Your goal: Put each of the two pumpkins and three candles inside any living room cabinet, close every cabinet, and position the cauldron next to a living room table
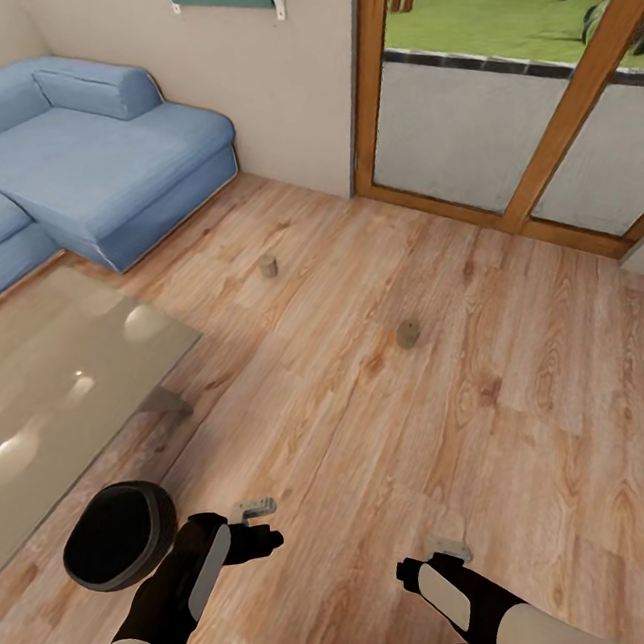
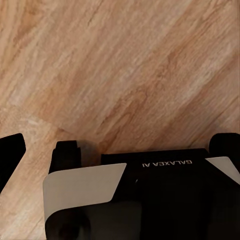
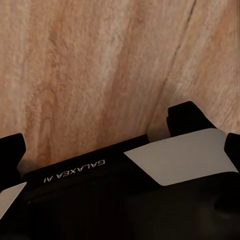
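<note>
The wooden floor (image 1: 488, 362) filled most of the head view; a blue sofa (image 1: 90, 159) occupied the upper left and a glass table (image 1: 49, 396) the left edge. The black cauldron (image 1: 119, 535) sat at lower left, just beside that table, probably already where the task wanted it. Two candles (image 1: 408, 333) lay apart at mid-frame, evidently awaiting collection. The left gripper (image 1: 252, 510) and right gripper (image 1: 446, 547) hung low over bare floor, holding nothing; their jaws were spread wide open.
</note>
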You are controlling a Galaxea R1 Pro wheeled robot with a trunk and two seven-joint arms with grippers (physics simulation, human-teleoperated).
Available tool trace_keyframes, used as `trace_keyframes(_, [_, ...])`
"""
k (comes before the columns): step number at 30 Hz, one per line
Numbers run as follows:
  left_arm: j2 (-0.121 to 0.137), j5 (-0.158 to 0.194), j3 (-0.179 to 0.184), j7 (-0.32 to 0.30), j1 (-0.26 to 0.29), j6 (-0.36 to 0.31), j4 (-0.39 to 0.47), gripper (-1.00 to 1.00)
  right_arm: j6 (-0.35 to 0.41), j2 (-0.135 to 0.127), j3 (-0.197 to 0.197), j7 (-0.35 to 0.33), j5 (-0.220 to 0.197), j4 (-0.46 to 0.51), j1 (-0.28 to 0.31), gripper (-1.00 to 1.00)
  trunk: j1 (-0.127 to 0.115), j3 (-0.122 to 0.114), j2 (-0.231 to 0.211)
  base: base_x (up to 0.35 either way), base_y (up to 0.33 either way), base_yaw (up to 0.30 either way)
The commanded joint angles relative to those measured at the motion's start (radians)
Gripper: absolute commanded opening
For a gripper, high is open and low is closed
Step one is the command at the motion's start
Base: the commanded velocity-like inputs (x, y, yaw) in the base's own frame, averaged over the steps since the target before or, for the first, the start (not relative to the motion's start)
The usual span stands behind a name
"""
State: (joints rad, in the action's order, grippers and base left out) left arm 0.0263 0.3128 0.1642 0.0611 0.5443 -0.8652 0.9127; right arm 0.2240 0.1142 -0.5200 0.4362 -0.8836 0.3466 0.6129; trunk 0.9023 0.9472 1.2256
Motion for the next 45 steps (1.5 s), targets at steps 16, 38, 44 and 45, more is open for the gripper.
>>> trace_keyframes(16, [0.008,0.009,0.002,0.005,0.000,-0.004,0.004,1.00,0.005,-0.001,-0.008,0.007,-0.005,0.002,0.001,1.00,0.000,0.022,0.000,0.009,0.000,-0.174])
trace_keyframes(38, [0.012,0.008,0.001,0.005,0.000,-0.002,0.005,1.00,0.005,0.000,-0.008,0.007,-0.005,0.003,0.001,1.00,0.000,0.052,0.000,0.297,-0.002,-0.174])
trace_keyframes(44, [0.012,0.008,0.001,0.005,0.000,-0.002,0.005,1.00,0.005,0.000,-0.008,0.007,-0.003,0.003,0.001,1.00,0.000,0.060,0.000,0.326,-0.024,-0.174])
trace_keyframes(45, [0.012,0.008,0.001,0.005,0.000,-0.002,0.005,1.00,0.005,0.000,-0.008,0.007,-0.003,0.003,0.001,1.00,0.000,0.061,0.000,0.326,-0.004,-0.174])
